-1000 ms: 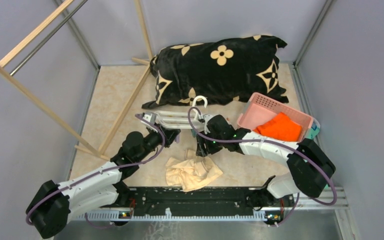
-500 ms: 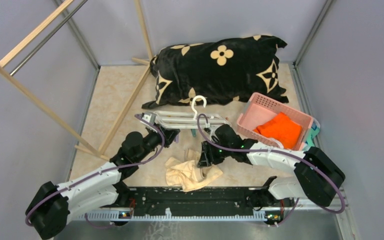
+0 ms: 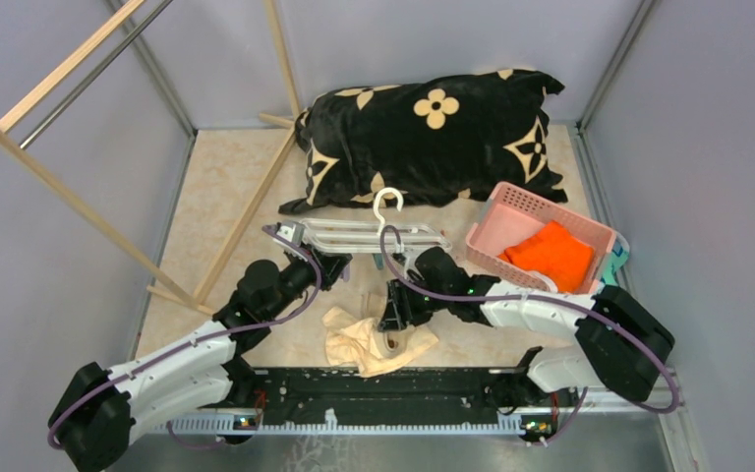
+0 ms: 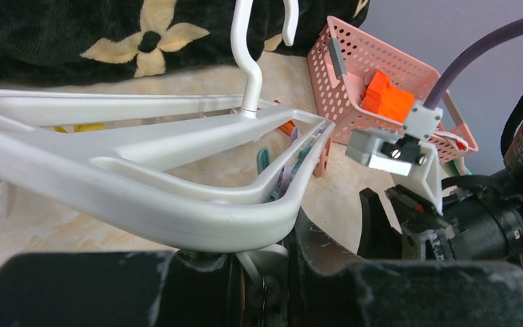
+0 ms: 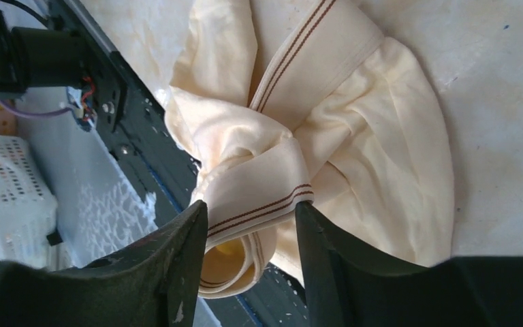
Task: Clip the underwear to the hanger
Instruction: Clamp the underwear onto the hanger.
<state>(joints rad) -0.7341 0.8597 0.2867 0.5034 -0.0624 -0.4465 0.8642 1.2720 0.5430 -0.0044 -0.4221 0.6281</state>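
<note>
The cream underwear point(image 3: 369, 339) lies crumpled on the floor near the front rail. My right gripper point(image 3: 391, 320) is down on it. In the right wrist view the open right gripper point(image 5: 248, 218) straddles a folded piece of the striped waistband of the underwear point(image 5: 354, 136), and the band touches both fingers. The white hanger point(image 3: 354, 236) is held level above the floor, its hook pointing towards the pillow. My left gripper point(image 3: 303, 254) is shut on its left end. In the left wrist view the left gripper point(image 4: 265, 262) pinches the hanger point(image 4: 177, 204) at its rounded corner. Teal and lilac clips point(image 4: 279, 177) dangle below the frame.
A pink perforated basket point(image 3: 511, 202) with an orange cloth point(image 3: 551, 251) stands at the right, close to the right arm. A black flowered pillow point(image 3: 433, 128) lies at the back. A wooden rack point(image 3: 88, 211) leans at the left. The black front rail point(image 3: 403, 388) borders the underwear.
My right gripper has come away from the hanger and moved across to the underwear, its jaws now around the waistband. The left gripper keeps the hanger, shifted slightly left.
</note>
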